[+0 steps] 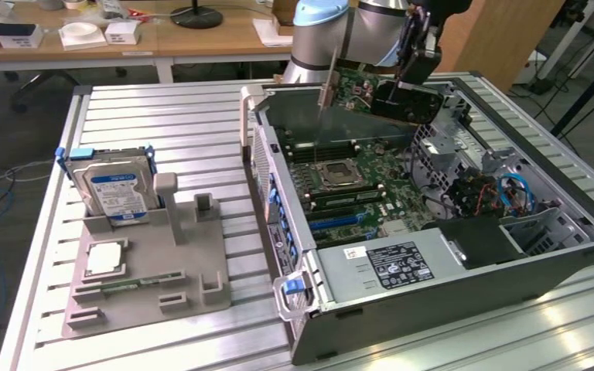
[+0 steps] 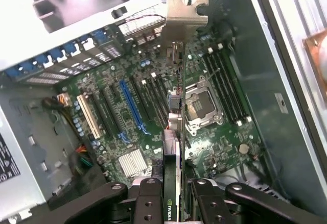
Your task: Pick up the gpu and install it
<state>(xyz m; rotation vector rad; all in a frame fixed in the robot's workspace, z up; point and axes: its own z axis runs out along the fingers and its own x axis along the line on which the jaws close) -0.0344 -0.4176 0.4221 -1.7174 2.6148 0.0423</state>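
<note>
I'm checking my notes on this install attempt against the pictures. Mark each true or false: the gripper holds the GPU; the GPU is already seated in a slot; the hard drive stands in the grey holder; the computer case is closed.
1. The gripper holds the dark flat GPU card with silver bracket: true.
2. The GPU is seated in a slot: false, it hangs above the green motherboard.
3. The blue-labelled silver hard drive stands in the grey holder: true.
4. The black computer case is closed: false, its side is open.
</note>
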